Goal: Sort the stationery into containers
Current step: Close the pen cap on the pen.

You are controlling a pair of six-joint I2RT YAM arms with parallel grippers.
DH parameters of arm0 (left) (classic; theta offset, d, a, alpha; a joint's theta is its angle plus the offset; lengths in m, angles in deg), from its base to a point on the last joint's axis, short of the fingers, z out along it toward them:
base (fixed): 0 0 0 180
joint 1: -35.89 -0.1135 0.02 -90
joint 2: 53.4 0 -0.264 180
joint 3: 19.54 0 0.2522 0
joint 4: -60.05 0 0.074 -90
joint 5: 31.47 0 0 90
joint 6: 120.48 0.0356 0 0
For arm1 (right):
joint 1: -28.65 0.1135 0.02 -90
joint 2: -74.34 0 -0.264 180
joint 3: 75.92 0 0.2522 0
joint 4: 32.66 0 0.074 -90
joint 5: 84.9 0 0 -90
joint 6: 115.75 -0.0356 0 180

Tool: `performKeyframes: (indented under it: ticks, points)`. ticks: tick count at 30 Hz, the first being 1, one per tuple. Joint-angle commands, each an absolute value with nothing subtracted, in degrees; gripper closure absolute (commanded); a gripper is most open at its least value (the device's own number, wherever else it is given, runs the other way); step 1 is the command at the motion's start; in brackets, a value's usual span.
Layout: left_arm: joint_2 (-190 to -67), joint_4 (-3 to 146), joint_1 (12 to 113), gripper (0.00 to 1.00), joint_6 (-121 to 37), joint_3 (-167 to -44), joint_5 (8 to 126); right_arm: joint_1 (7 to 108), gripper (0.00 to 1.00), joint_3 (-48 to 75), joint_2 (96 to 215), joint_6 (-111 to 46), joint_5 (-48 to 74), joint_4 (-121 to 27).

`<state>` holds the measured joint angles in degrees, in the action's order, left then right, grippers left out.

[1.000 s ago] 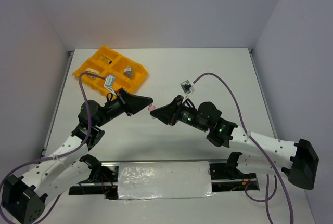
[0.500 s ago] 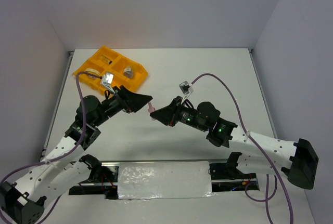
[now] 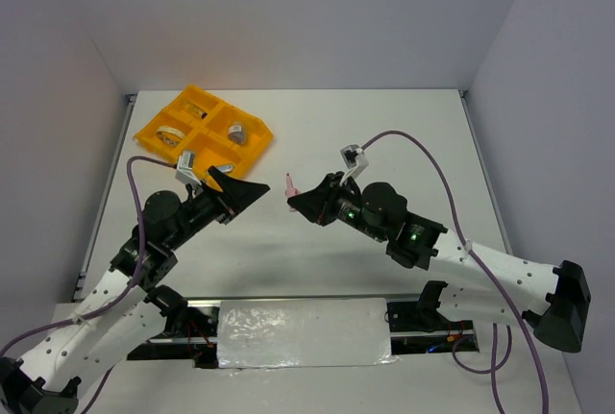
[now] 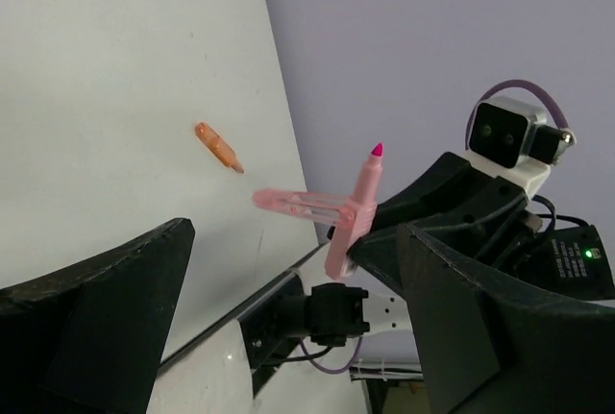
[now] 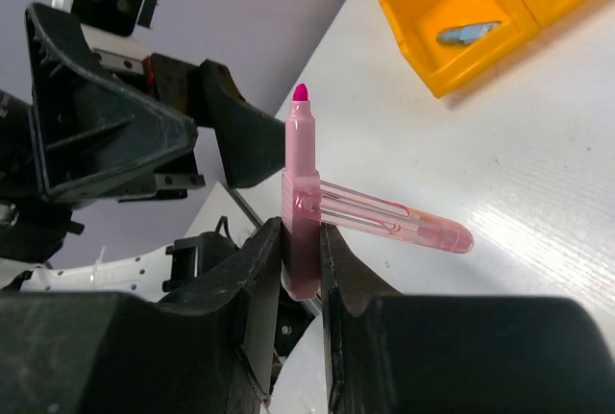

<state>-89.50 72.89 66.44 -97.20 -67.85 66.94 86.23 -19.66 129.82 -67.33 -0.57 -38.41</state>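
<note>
My right gripper (image 3: 294, 200) is shut on a pink marker (image 3: 289, 183), which it holds above the table with the tip up. In the right wrist view the fingers clamp the marker's lower barrel (image 5: 302, 205), and a clear pink piece (image 5: 399, 219) sticks out sideways from it. My left gripper (image 3: 257, 188) stands open and empty just left of the marker, facing it. An orange piece (image 4: 218, 147) lies on the table beyond. The orange-yellow tray (image 3: 144, 132) sits at the back left and holds a beige tape ring (image 3: 171, 135), a small jar (image 3: 236, 132) and a blue-and-white tube (image 5: 466, 33).
The tray's near corner (image 5: 452, 73) is close behind the raised marker. Both arms meet over the table's middle. Purple cables loop above each wrist. A foil-covered plate (image 3: 303, 332) lies between the arm bases at the near edge.
My left gripper has opened and drawn back to the left, away from the pink marker. The right gripper still grips the marker, now raised and tilted tip up.
</note>
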Motion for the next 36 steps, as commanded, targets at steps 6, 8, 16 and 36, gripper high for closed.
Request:
performKeyframes:
  ticks: [6, 8, 16, 36]
  points:
    - [-84.69, 62.38, 67.8, 0.28, -109.15, -61.42, 68.72, 85.07, 1.0, -15.58, 129.97, -71.27, -2.81, -38.16]
    - [-86.18, 65.62, 67.88, 0.53, -107.92, -62.74, 69.78, 84.37, 1.0, -14.53, 129.27, -71.01, -2.64, -37.11]
    - [-92.67, 56.88, 68.58, 0.75, -110.1, -58.36, 76.8, 83.49, 1.0, -7.94, 132.07, -67.59, 7.54, -32.45]
    - [-99.63, 43.41, 70.7, 0.36, -104.22, -61.96, 77.96, 86.48, 1.0, -18.21, 132.88, -69.42, 18.64, -25.85]
